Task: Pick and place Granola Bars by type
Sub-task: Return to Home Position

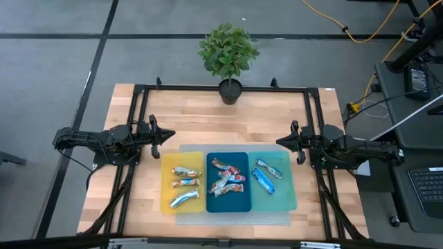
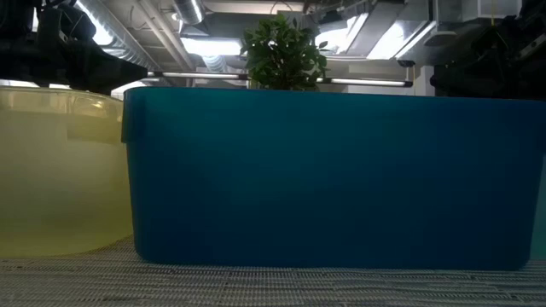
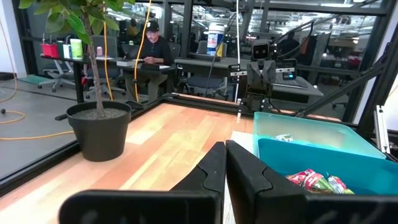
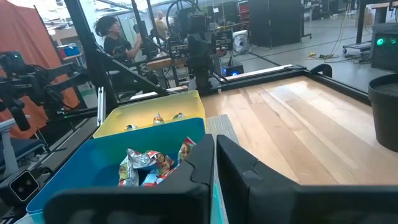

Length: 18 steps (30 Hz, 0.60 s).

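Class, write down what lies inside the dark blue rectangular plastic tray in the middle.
Inside the dark blue rectangular plastic tray lies a loose pile of red-wrapped shiny granola bars, overlapping. Whatever sits beneath the pile is covered.

Wooden table (image 1: 208, 124): grey mat (image 1: 235, 217), potted plant (image 1: 229, 61)

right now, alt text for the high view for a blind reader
Yellow tray, dark blue tray and teal tray sit side by side on a wooden table, each holding granola bars. The left gripper and right gripper wait shut at either side, a potted plant at the far edge.
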Tool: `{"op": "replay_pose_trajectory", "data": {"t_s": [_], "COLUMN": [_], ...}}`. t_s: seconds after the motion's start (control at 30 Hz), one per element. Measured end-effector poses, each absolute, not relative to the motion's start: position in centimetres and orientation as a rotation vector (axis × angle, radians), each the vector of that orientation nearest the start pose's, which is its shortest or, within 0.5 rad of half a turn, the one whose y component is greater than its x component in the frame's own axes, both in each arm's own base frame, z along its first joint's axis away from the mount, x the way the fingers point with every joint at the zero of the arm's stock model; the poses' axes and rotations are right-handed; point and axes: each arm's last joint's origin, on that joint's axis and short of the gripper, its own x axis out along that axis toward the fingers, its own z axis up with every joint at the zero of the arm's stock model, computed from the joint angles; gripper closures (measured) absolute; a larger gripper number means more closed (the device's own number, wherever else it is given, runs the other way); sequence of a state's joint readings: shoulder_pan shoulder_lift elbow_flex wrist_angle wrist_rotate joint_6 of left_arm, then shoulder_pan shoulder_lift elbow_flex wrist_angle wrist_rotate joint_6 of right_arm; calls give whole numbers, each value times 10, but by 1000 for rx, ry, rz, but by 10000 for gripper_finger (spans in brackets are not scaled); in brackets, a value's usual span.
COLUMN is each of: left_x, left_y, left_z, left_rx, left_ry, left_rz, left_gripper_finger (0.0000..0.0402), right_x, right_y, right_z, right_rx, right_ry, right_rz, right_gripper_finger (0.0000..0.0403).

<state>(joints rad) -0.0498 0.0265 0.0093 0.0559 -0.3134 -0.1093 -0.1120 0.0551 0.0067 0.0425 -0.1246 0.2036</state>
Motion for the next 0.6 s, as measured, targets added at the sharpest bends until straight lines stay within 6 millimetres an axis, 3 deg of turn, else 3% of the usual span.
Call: {"op": "replay_pose_trajectory", "data": {"t_s": [0.6], "left_x": [98], "left_y": [4], "left_z": [170], "left_rx": [-116], "left_ry": [-53], "left_rz": [261], "left_gripper_finger": [393], "right_x": [100], "right_y": [-8], "right_z": [166], "right_rx": [204], "right_ry": [7], "right_rz": [12], "right_gripper_finger": [379]}}
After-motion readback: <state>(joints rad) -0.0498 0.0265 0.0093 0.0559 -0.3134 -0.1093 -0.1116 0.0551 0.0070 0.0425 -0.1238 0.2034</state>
